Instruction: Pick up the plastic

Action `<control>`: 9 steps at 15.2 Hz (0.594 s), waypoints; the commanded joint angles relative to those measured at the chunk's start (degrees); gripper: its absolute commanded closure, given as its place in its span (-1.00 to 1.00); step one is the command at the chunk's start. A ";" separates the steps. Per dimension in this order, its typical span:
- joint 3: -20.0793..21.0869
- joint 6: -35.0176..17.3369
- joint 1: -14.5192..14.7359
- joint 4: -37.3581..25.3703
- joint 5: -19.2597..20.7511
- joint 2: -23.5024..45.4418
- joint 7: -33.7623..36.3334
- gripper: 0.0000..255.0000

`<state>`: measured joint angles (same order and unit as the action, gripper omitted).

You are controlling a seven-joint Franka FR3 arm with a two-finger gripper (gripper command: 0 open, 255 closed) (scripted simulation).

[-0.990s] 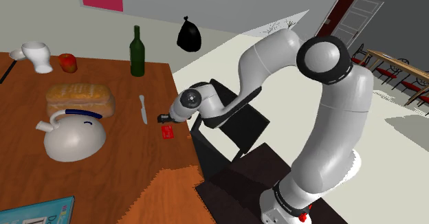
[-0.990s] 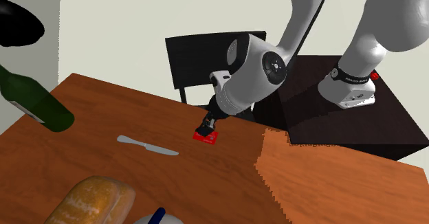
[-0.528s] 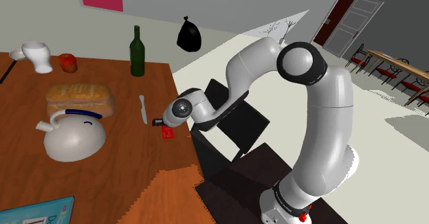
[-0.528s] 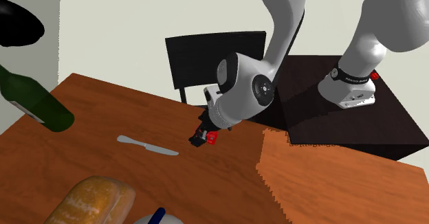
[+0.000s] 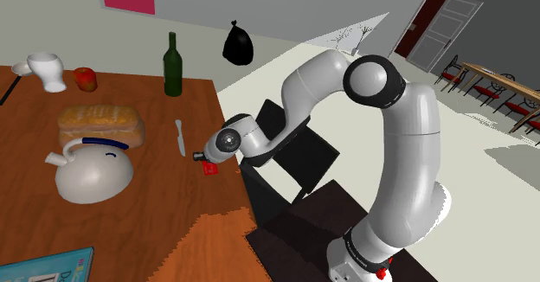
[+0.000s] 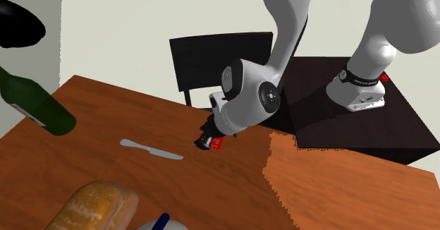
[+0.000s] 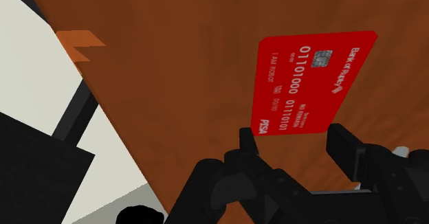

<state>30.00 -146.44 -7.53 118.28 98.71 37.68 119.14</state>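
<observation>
A red plastic bank card [image 7: 313, 85] lies on the brown wooden table [image 5: 130, 211] near its edge by the stand. My black gripper [image 7: 294, 137] is low over the table, its two fingers [image 7: 246, 139] open at the card's near end, one by each long edge. In the shoulder view the gripper [image 5: 202, 157] sits just above the card [image 5: 209, 169]. From the second exterior view, the hand [image 6: 206, 141] covers part of the card [image 6: 217, 143], which still rests on the wood.
A table knife [image 5: 180, 137] lies a short way beyond the card. Further along stand a green bottle [image 5: 173, 64], a bread loaf [image 5: 99, 124], a white teapot [image 5: 91, 172], an apple [image 5: 85, 79] and a white cup [image 5: 48, 71]. A black chair [image 5: 290, 155] stands between table and stand.
The arm bent lower and the hand shifted a little toward the knife. The fingers are open at the card's end.
</observation>
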 commanded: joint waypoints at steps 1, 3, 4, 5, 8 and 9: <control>-0.35 0.06 -0.15 0.19 0.04 0.41 -0.01 1.00; -0.25 0.03 -0.22 0.57 -0.07 0.04 0.06 1.00; -0.30 0.03 -0.20 0.36 -0.05 0.23 -0.01 1.00; -0.22 0.17 -0.07 0.45 -0.08 0.20 0.15 1.00; 0.26 0.01 -0.51 0.70 -1.66 -0.93 -1.36 1.00; 0.53 -0.08 -0.75 1.04 -2.46 -1.66 -2.01 1.00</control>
<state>30.32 -146.47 -8.07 118.97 97.00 36.63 117.71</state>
